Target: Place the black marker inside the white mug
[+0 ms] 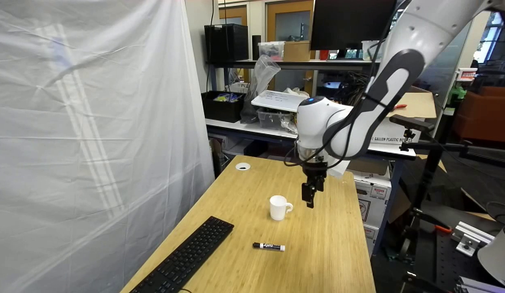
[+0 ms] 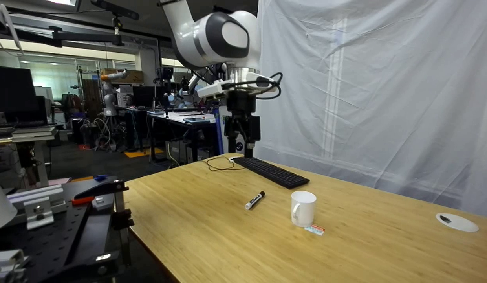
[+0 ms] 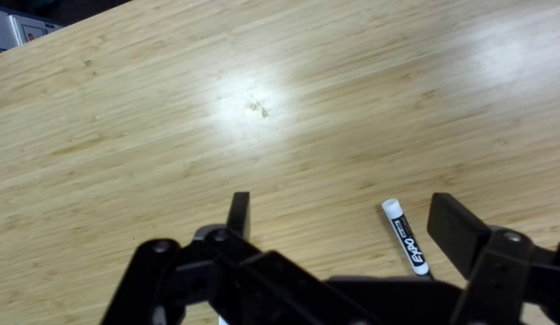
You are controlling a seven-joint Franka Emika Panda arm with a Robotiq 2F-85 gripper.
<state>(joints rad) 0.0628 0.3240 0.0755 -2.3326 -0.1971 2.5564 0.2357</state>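
Table (image 1: 317,248) in all views, wrist view nearest, downward

The two fingers of the matte black end effector (image 3: 343,221) stand wide apart above the pale wood-grained tabletop (image 3: 171,113). Seen between them, a slim white-and-black cylindrical marker (image 3: 405,237) lettered EXPO lies flat, its black end partly hidden.

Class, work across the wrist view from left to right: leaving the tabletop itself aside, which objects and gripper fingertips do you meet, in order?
White box in the top corner → one black fingertip → black marker → the opposite black fingertip.
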